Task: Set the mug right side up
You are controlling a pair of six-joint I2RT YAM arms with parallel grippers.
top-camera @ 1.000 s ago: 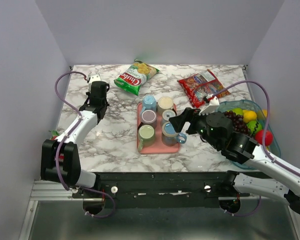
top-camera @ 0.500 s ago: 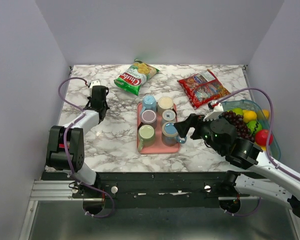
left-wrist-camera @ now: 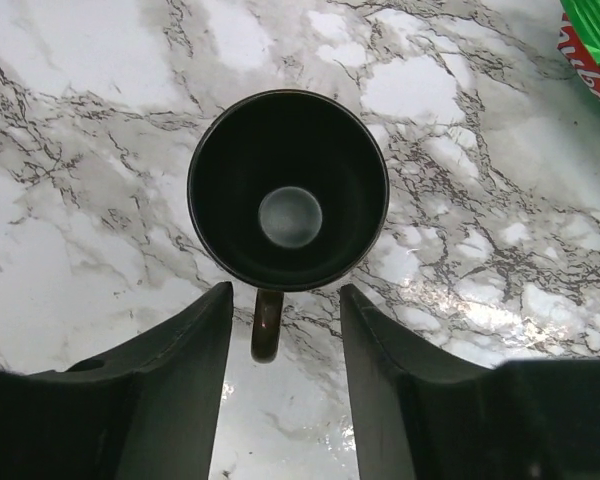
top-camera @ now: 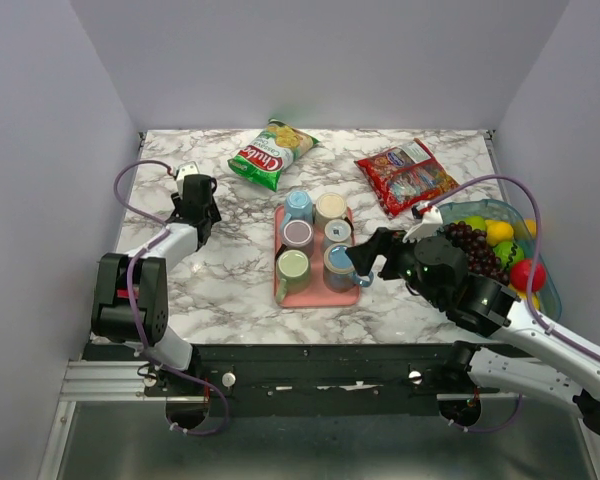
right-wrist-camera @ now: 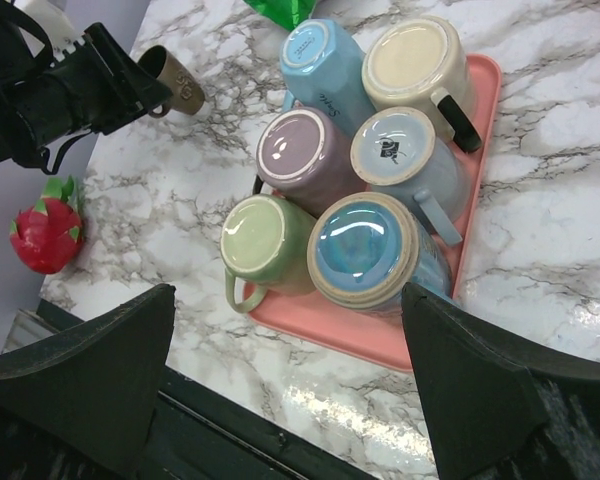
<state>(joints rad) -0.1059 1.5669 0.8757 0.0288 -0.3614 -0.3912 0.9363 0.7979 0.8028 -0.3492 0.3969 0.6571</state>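
A dark mug stands upright on the marble table, its mouth facing my left wrist camera. Its handle points back between my left fingers with gaps on both sides. My left gripper is open and hides the mug in the top view. The mug also shows in the right wrist view, under the left gripper. My right gripper is wide open and empty, by the right edge of a pink tray.
The tray holds several upside-down mugs, among them a green one and a blue one. A green chip bag and a red bag lie at the back. A fruit bowl sits right. A red toy fruit lies left.
The left arm's elbow has moved forward towards the back of the table while its gripper stays over the mug. The right gripper has dropped slightly nearer the tray's front right corner.
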